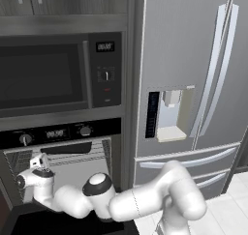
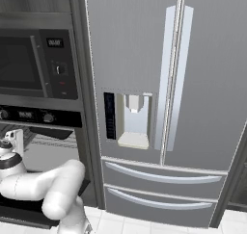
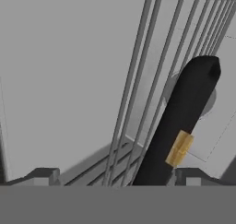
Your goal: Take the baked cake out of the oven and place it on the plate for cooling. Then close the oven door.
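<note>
The oven (image 1: pixel 53 132) stands open below the microwave, its oven door (image 1: pixel 48 222) dropped flat at the bottom left. A black tray (image 1: pixel 65 148) rests on the upper wire rack (image 3: pixel 138 94). In the hand view the tray (image 3: pixel 184 108) shows edge-on with a small tan cake (image 3: pixel 179 148) on it. My gripper (image 1: pixel 39 157) is at the left of the oven mouth, open, with nothing between its fingers (image 3: pixel 44 174). In the right base view the gripper (image 2: pixel 15 137) is at the far left, below the oven's knobs (image 2: pixel 47 117). The plate is out of view.
A dark-windowed microwave (image 1: pixel 43 74) with a side display and round dial sits above the oven. A tall steel fridge (image 1: pixel 193 84) with a water dispenser (image 2: pixel 132 120) fills the right side. The grey oven walls and rack bars close in around the hand.
</note>
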